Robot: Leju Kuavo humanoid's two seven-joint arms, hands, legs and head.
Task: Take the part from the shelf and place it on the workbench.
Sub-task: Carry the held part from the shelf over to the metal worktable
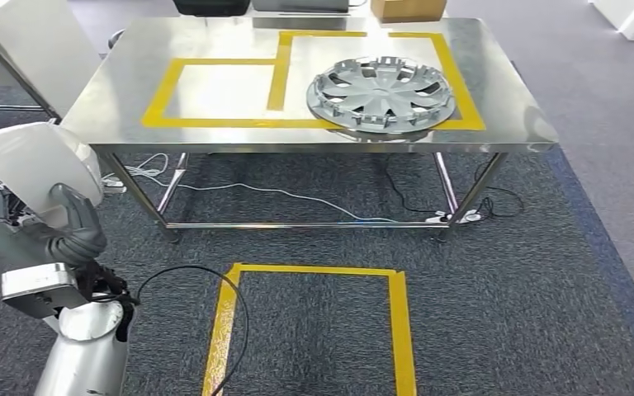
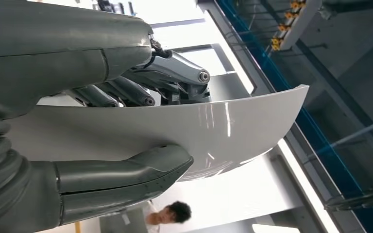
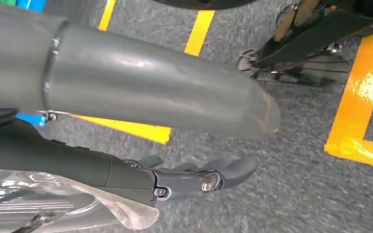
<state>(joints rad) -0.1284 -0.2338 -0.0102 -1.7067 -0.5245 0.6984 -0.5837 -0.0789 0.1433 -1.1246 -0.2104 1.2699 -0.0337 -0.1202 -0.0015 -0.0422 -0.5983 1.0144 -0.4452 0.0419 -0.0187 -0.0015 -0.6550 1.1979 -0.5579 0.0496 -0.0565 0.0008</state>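
My left hand (image 1: 49, 235) holds a white curved panel part (image 1: 33, 157) at the lower left of the head view, short of the workbench. In the left wrist view the thumb (image 2: 126, 174) presses one face of the part (image 2: 199, 126) and the fingers (image 2: 175, 73) lie on the other. The steel workbench (image 1: 124, 74) stands ahead, marked with yellow tape rectangles (image 1: 215, 91). My right hand (image 3: 77, 160) hangs over the carpet, fingers stretched out and nothing in it.
A silver hubcap (image 1: 380, 92) lies in the right taped rectangle of the bench. A cardboard box (image 1: 409, 8) sits at its far edge. A yellow taped square (image 1: 314, 330) and a black cable (image 1: 231, 305) mark the carpet in front. A person (image 2: 172, 213) stands nearby.
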